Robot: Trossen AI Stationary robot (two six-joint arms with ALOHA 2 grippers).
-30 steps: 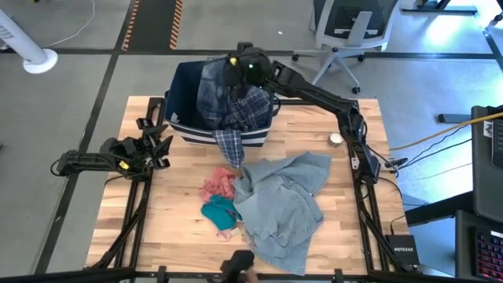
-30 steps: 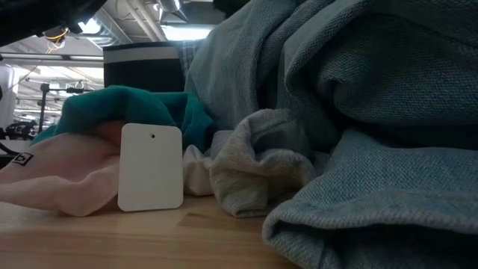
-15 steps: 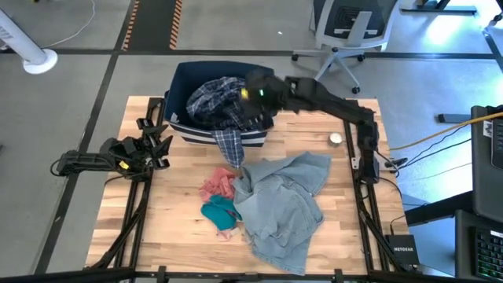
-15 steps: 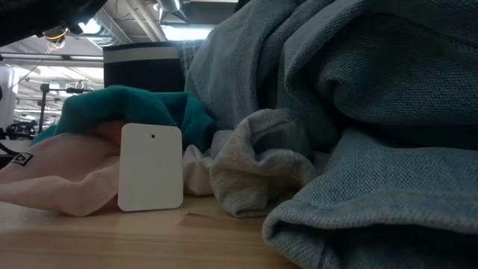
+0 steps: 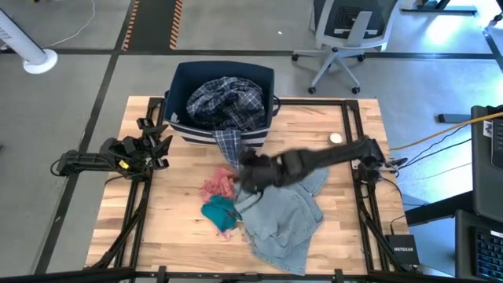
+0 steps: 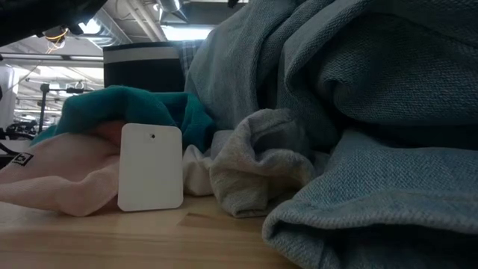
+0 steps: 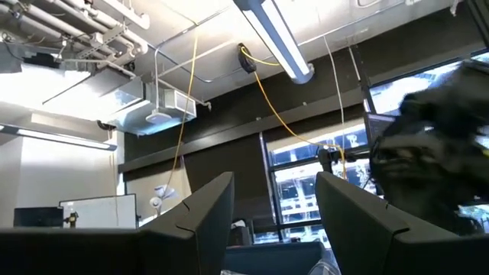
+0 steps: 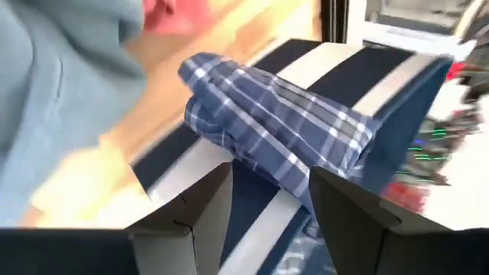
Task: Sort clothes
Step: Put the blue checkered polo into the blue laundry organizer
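Note:
The navy-white plaid shirt (image 5: 226, 101) lies bunched in the navy striped bin (image 5: 263, 75), with one sleeve (image 8: 275, 130) hanging over the bin's near wall down to the table. The pale blue-grey denim piece (image 5: 284, 214) lies spread on the table, with the pink piece (image 5: 217, 185) and the teal piece (image 5: 219, 211) at its left edge. The low view shows a white-grey small piece (image 6: 254, 164) and a white tag (image 6: 151, 166) standing at the pink piece's right edge. My right gripper (image 5: 250, 174) is open and empty over the denim's far left part. My left gripper (image 5: 161, 149) is open at the table's left edge.
A small round white object (image 5: 336, 138) lies on the table near the right arm's base. Black frame rails (image 5: 357, 204) run along the table's left and right sides. Bare wood shows at the table's near left (image 5: 169, 228).
My right gripper has swung from above the bin toward the table's near edge and down, and is now high over the denim. The plaid shirt, raised above the bin a second ago, has dropped and settled in it, with the sleeve still hanging over the near wall.

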